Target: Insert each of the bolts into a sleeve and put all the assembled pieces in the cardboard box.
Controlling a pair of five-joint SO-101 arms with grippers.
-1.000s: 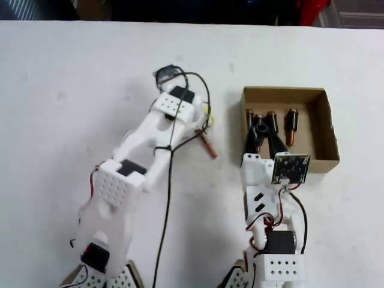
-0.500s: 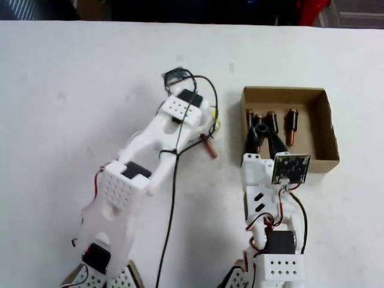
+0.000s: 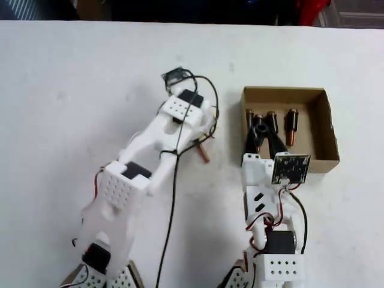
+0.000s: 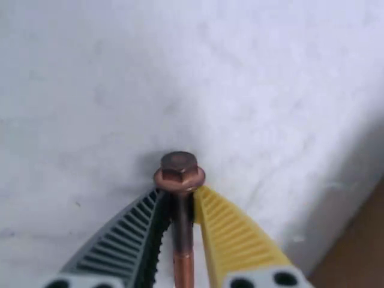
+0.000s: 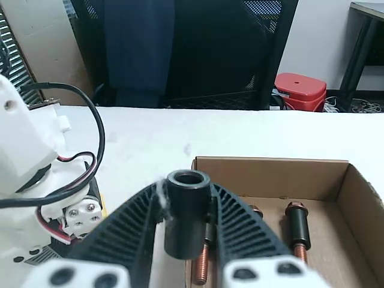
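Left end effector (image 4: 180, 197) is clamped on a copper bolt (image 4: 179, 174) — shank pinched between the grey and yellow fingers (image 4: 231, 234), hex head sticking out past the tips. In the high view the bolt is held just beside the cardboard box (image 3: 285, 90), off its left wall, over the white bench (image 3: 90, 72) (whether it touches the bench cannot be told). Right end effector (image 5: 184, 195) is closed around a black sleeve (image 5: 187, 225), held upright with its bore open at the top — placed at the box's near-left corner, over the rim. Inside the box, assembled pieces (image 3: 291, 127) are laid side by side near the far wall, dark ends toward that wall, copper shanks pointing to the near wall.
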